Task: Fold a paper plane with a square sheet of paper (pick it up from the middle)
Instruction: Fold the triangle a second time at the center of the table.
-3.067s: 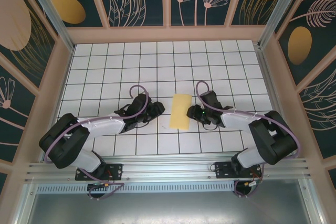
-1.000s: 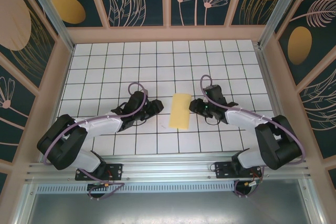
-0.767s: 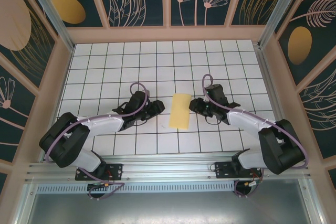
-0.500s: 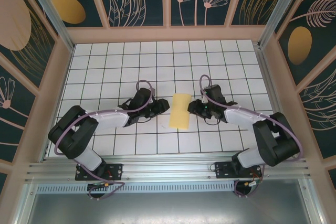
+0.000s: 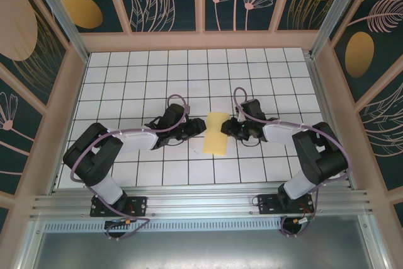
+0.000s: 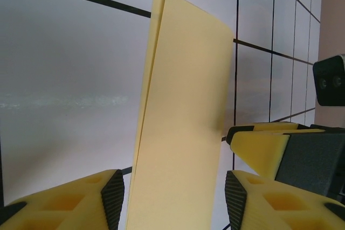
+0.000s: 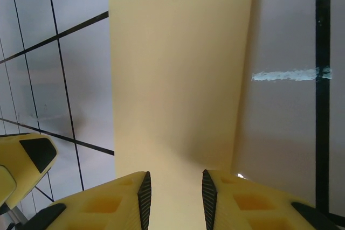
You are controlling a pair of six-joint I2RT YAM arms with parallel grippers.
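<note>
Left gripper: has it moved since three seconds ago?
Yes. The left gripper has shifted right in the top view, up to the unmoved paper's left edge.

Pale-yellow paper sheet [image 5: 216,134], folded in half, layers slightly offset.

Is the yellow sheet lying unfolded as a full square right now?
No, in the left wrist view the square sheet of paper is doubled over, two layers with edges nearly aligned.

A white surface [image 5: 126,80] with a black grid carries one folded yellow paper [image 5: 216,133], lying near its middle.
</note>
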